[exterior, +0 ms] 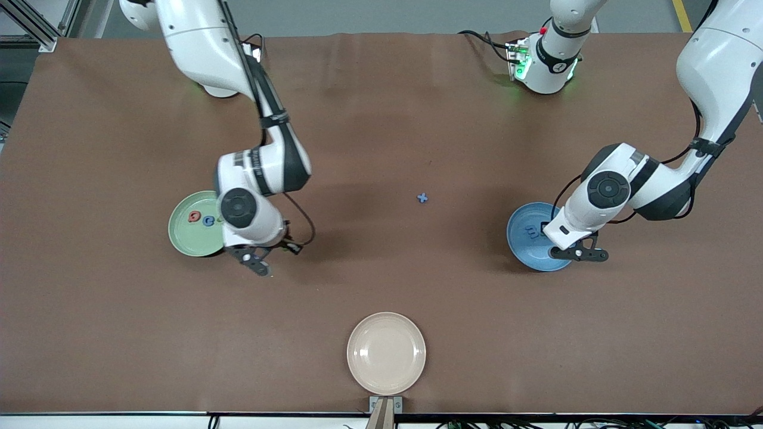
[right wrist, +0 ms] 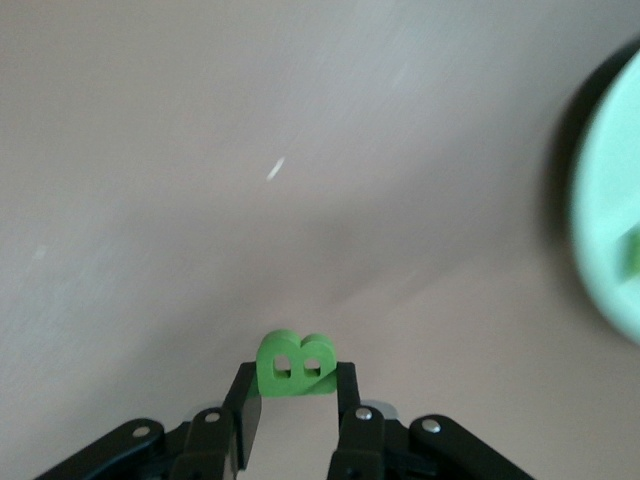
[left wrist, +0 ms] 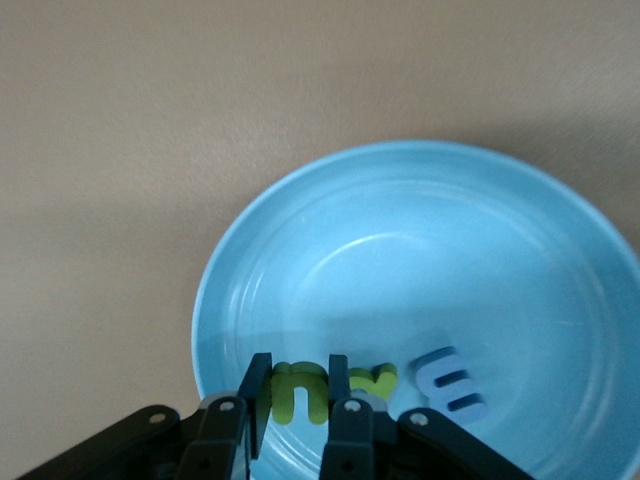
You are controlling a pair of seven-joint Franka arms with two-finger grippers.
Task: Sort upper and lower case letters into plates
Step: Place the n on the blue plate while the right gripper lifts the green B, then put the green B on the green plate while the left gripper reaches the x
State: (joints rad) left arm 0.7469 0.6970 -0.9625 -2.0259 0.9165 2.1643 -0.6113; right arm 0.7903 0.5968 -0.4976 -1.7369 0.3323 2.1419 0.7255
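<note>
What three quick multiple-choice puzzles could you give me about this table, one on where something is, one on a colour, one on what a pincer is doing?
1. Where is the small blue letter that lies alone?
A. On the bare table between the green plate and the blue plate
B. In the cream plate
C. In the green plate

2. What colour is the letter in the right pincer?
A. Red
B. Blue
C. Green

3. How is the left pincer?
A. Wide open over the cream plate
B. Shut on a green letter over the blue plate
C. Resting on the table

Answers:
1 A: it sits on the brown table, apart from the green plate, blue plate and cream plate.
2 C: the right pincer grips a green B.
3 B: the left pincer clamps a green letter above the blue plate.
</note>
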